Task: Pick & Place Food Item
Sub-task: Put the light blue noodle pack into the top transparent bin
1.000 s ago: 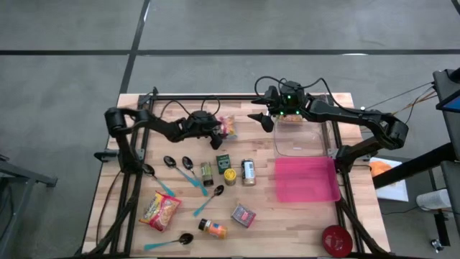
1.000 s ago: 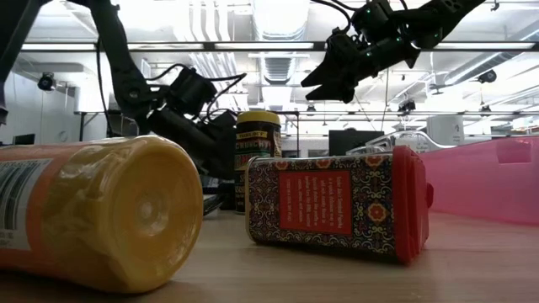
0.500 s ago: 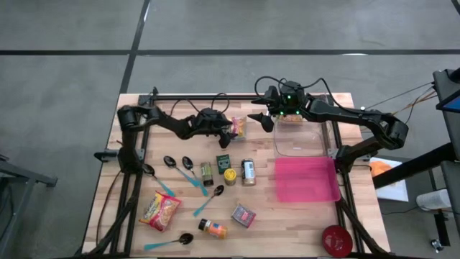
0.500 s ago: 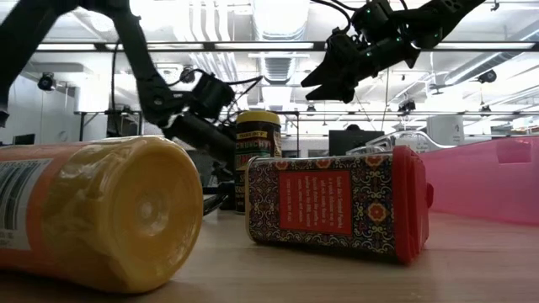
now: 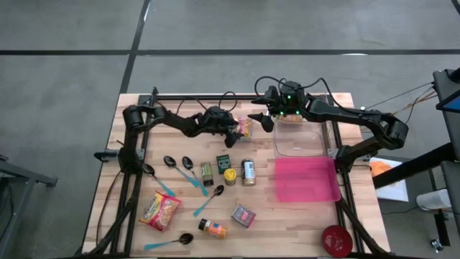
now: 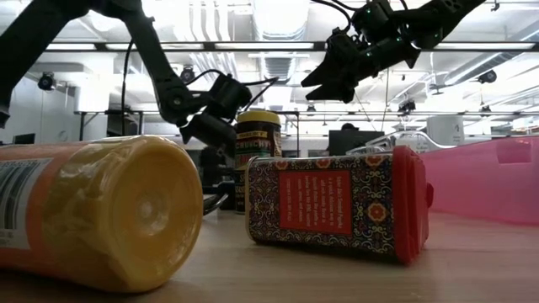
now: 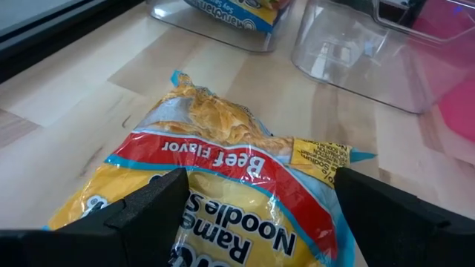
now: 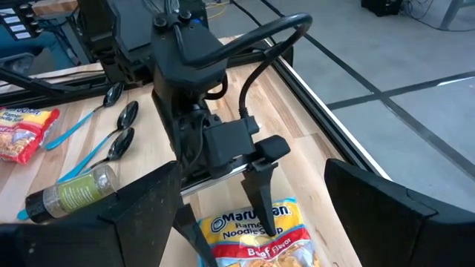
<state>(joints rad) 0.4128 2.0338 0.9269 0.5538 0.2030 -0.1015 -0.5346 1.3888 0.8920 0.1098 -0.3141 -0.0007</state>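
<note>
The wooden worktop (image 5: 302, 223) carries a pink tray (image 5: 305, 180) on its right side, with a clear plastic container (image 5: 300, 138) just behind it. The left end effector (image 5: 239, 129) straddles a yellow packet of ramen noodles (image 7: 223, 185) with its wide-set fingers, just left of the clear container; the wrapper reads "Beef Flavor" and "Ramen Noodle Soup", with "Maruchan" showing in the right wrist view. The right end effector (image 5: 264, 119) hangs above the worktop's far edge near that packet, its fingers spread wide and holding nothing. A second noodle packet (image 5: 159, 210) lies at the near left. Close to the low camera lie an orange bottle (image 6: 101, 215) and a red patterned box (image 6: 337, 204), with a jar (image 6: 257, 156) marked "CRUNCHY" upright behind them. Several spoons (image 5: 180, 167) lie left of centre.
</note>
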